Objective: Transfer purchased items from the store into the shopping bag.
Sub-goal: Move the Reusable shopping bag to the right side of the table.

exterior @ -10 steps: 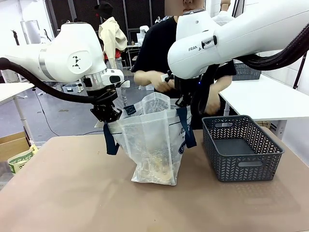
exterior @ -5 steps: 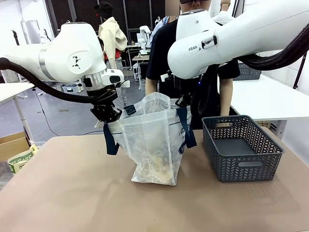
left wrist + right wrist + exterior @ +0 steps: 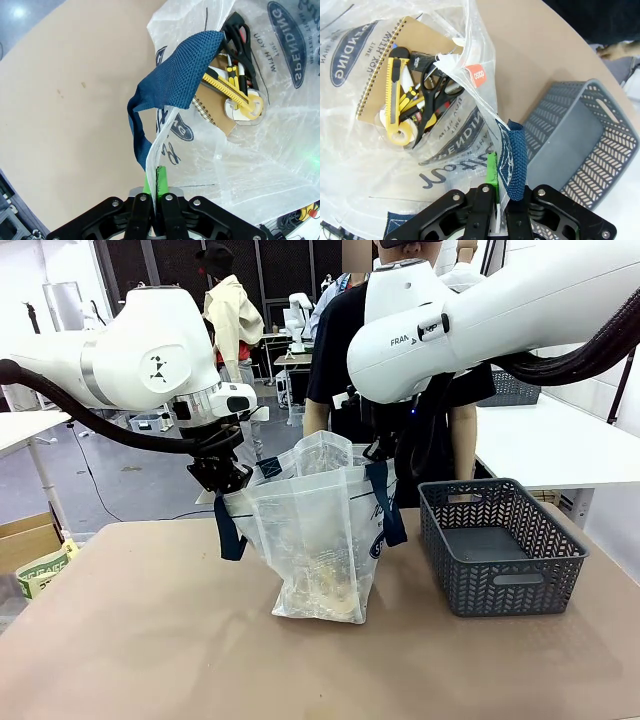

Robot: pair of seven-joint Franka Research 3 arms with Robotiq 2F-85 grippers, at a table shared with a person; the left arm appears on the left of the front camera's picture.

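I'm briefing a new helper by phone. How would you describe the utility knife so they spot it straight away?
On the tan table sits the translucent shopping bag with navy handles. Look down into it: on the brown spiral notebook, beside black scissors, lies the utility knife, the longest yellow item there.

Left gripper (image 3: 222,478) and right gripper (image 3: 380,452) hang fingers-down from inward-reaching arms, both clamped (green pads (image 3: 149,180) nearly meeting).

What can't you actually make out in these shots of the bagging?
- Front view: the purchased items in the shopping bag, blurred by its cloudy plastic.
- Right wrist view: bag lettering, broken by folds and edges.
- Left wrist view: whatever lies under the scissors, overlapped.
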